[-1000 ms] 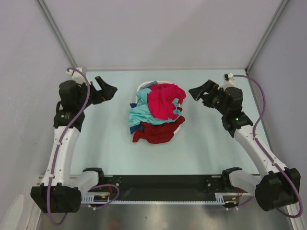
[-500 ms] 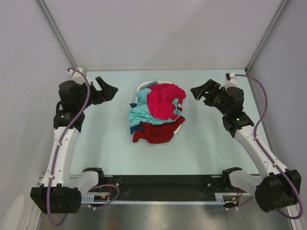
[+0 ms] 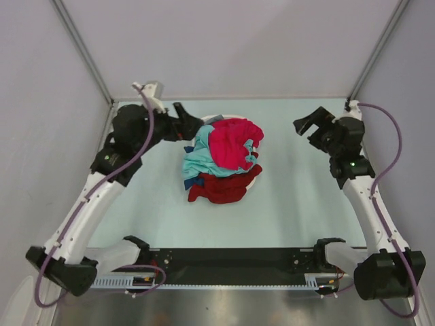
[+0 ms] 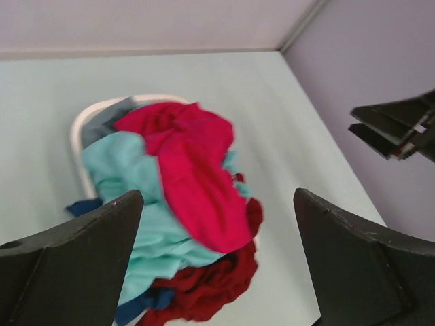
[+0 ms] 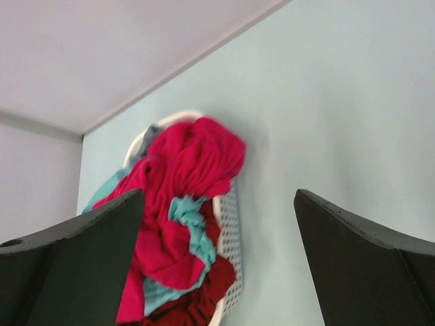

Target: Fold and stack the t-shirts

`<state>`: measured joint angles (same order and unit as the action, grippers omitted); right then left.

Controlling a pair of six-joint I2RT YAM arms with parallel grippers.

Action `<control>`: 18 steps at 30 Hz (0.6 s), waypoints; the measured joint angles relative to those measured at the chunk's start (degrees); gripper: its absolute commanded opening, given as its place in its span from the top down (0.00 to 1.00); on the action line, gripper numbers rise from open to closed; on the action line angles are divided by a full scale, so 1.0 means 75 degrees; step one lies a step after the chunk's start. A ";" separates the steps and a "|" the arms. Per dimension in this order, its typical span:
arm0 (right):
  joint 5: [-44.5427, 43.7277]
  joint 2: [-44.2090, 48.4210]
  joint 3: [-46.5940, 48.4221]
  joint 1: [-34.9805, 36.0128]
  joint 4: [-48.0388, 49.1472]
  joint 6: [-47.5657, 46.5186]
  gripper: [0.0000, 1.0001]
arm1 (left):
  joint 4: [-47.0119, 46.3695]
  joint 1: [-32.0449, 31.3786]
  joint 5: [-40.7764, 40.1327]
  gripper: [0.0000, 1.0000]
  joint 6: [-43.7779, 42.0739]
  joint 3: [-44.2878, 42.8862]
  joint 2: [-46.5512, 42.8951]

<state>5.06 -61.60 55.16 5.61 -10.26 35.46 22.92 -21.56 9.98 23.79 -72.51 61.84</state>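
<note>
The t-shirts lie heaped in a small white basket (image 3: pixel 253 178) mid-table: a crimson-pink shirt (image 3: pixel 232 144) on top, a teal shirt (image 3: pixel 198 160) at its left, a maroon shirt (image 3: pixel 221 189) spilling over the near side, a bit of dark blue (image 3: pixel 189 183) beneath. My left gripper (image 3: pixel 185 129) is open and empty, just left of the pile's far end. My right gripper (image 3: pixel 309 125) is open and empty, well right of the basket. The left wrist view shows the pink shirt (image 4: pixel 187 163) and teal shirt (image 4: pixel 129 176) between its fingers. The right wrist view shows the pile (image 5: pixel 183 176) and basket wall (image 5: pixel 231 231).
Grey walls close the table at the back and both sides, with metal posts at the back corners. A black rail (image 3: pixel 231 259) runs along the near edge between the arm bases. Pale green tabletop (image 3: pixel 299 204) surrounds the basket.
My left arm has swung right and forward, bringing its gripper up beside the pile. My right gripper has drawn back to the right and away from the basket. The shirts have not moved.
</note>
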 measured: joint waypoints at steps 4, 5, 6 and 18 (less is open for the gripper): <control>0.0379 0.0090 0.0175 -0.1279 -0.0449 0.0079 0.00 | -0.0323 -0.1996 -0.1000 0.01 0.0015 -0.0877 0.1014; 0.0420 0.0128 0.0175 -0.1492 -0.0568 0.0070 0.00 | -0.0353 -0.2404 -0.1233 0.00 0.0020 -0.1061 0.1320; 0.0481 0.0184 0.0172 -0.1696 -0.0726 0.0064 0.00 | -0.0385 -0.2707 -0.1393 0.01 0.0026 -0.1227 0.1623; 0.0842 0.1300 -0.0184 -0.2538 -0.1760 -0.0096 0.00 | -0.0370 -0.4992 -0.2139 0.03 0.0096 -0.3474 0.5931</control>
<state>11.38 -51.86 53.78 -13.43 -23.46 34.74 20.14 -59.00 -6.07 24.51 -98.56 106.32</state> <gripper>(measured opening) 0.994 0.980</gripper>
